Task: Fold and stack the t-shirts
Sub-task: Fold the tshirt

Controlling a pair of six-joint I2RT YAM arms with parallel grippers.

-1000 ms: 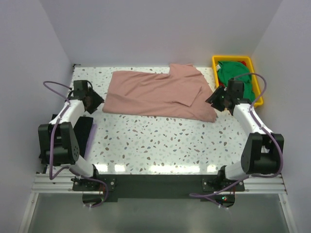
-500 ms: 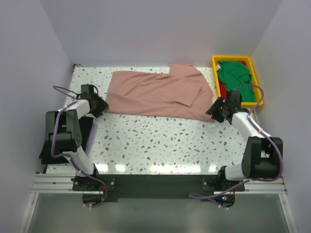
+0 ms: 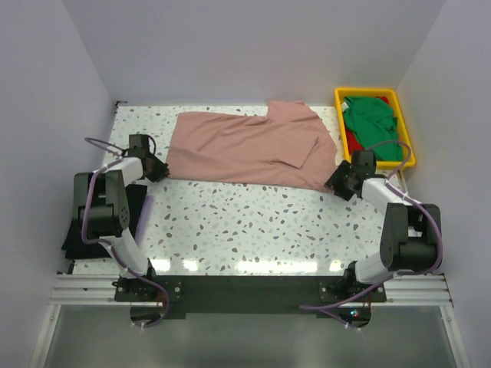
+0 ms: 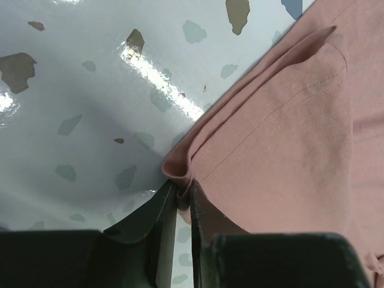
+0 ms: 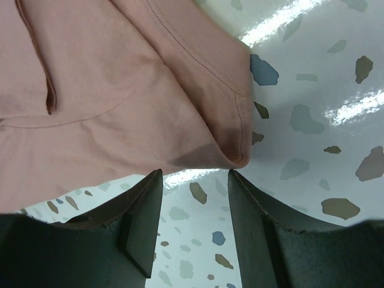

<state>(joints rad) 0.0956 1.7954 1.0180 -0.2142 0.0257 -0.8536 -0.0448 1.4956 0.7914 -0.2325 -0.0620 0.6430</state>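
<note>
From above, the speckled table [image 3: 253,222] carries the pink shirt [image 3: 245,146] spread across its far half. A green shirt [image 3: 372,123] and a red shirt [image 3: 351,140] lie in the tray [image 3: 367,91] at far right.

In the left wrist view, the left gripper [image 4: 183,201] pinches the pink shirt's near-left corner, jaws nearly closed.

In the right wrist view, the right gripper [image 5: 192,192] stands wide, with the near-right corner just ahead.

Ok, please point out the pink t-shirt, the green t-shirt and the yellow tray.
pink t-shirt [image 3: 245,149], top view, middle of cloth
green t-shirt [image 3: 372,121], top view, central folds
yellow tray [image 3: 367,91], top view, far rim
</note>
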